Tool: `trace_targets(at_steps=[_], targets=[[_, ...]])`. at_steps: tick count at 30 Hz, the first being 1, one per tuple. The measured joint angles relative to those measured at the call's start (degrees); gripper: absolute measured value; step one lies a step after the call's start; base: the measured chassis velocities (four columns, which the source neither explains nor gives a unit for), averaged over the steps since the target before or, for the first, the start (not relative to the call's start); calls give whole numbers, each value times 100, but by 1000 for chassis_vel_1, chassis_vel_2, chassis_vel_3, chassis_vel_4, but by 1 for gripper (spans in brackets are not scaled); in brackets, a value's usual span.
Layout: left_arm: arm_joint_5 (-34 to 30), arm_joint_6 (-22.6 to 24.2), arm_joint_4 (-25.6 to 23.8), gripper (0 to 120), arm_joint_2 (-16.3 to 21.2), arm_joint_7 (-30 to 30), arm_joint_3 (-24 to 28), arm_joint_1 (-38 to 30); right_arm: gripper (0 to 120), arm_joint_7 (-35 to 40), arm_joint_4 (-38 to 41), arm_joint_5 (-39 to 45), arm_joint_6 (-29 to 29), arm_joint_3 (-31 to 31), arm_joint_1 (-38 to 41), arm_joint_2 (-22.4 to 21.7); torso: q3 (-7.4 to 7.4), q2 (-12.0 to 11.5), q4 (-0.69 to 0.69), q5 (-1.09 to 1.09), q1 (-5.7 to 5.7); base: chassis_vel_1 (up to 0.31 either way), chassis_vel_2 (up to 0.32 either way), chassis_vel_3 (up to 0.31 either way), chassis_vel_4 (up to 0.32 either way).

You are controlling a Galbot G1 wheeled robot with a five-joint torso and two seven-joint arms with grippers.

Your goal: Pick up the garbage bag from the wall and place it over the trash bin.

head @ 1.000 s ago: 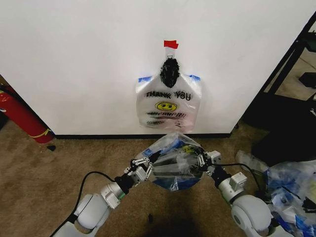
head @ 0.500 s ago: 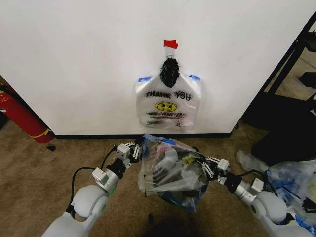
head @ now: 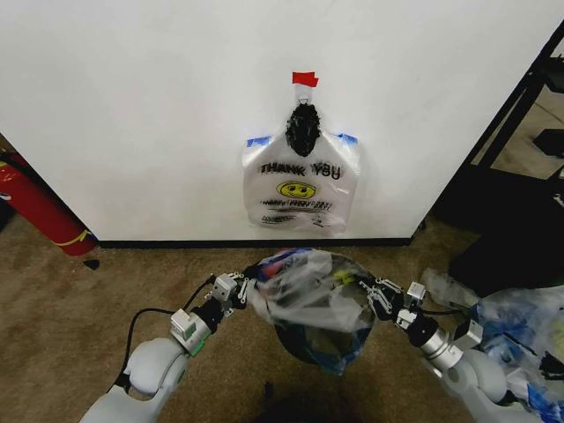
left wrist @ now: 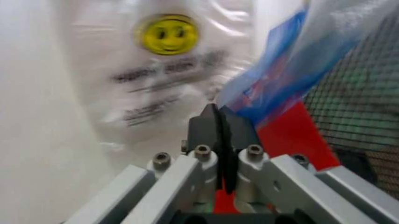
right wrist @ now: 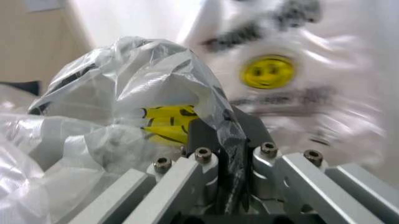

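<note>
Both claws were clamped on the garbage bag (head: 310,291), the left claw (head: 247,289) on one edge and the right claw (head: 370,294) on the other, holding it spread over the trash bin (head: 308,345) below the wall (head: 159,106)

Both arms reach forward and slightly inward, elbows low, the left claw (head: 248,286) pinched tight on one edge of the garbage bag (head: 308,295) and the right claw (head: 368,291) clamped opposite, level with it.
</note>
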Motion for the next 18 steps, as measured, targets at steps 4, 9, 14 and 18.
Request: trace_targets(at_steps=[4, 9, 14, 18], targets=[[-580, 24, -87, 22, -184, -629, 19, 63, 1, 1639, 220, 26, -22, -351, -104, 134, 0, 0, -1, -1, 0, 0, 0, 0, 0], [-566, 303, -86, 38, -234, -979, -47, 197, 1, 2796, 416, 174, -58, -705, -143, 265, 0, 0, 0, -1, 0, 0, 0, 0, 0], [-765, 807, -440, 56, -251, -1404, -82, 470, 1, 3333, 456, 267, 58, -946, -144, 404, 0, 0, 0, -1, 0, 0, 0, 0, 0], [-1370, 1395, -1137, 73, -343, -1724, 80, 855, 1, 3373, 351, 234, 238, -1024, -102, 495, 0, 0, 1, 0, 0, 0, 0, 0, 0]])
